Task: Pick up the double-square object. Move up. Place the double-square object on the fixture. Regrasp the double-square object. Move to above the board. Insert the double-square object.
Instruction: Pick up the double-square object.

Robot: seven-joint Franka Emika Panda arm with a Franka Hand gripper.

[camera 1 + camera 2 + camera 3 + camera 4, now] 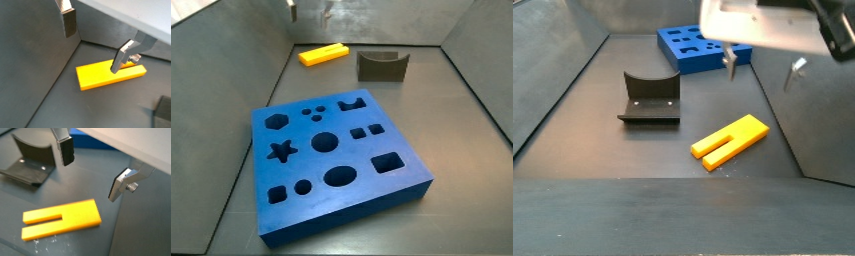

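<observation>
The double-square object [731, 140] is a yellow-orange bar with a lengthwise slot, lying flat on the grey floor; it also shows in the wrist views [110, 75] [63, 218] and far back in a side view [323, 53]. My gripper [762, 68] hangs open above it and a little toward the board, nothing between its fingers [69, 22]. Both wrist views show the open gripper [95, 42] [93, 170] clear of the bar. The dark fixture [649, 98] [381, 66] [30, 160] stands beside the bar. The blue board [338, 160] [700, 45] lies further off.
Grey walls [251, 60] enclose the floor on all sides. The bar lies close to a wall [40, 60] and near a corner of the enclosure. The board's cut-outs include a star [283, 151], circles and squares.
</observation>
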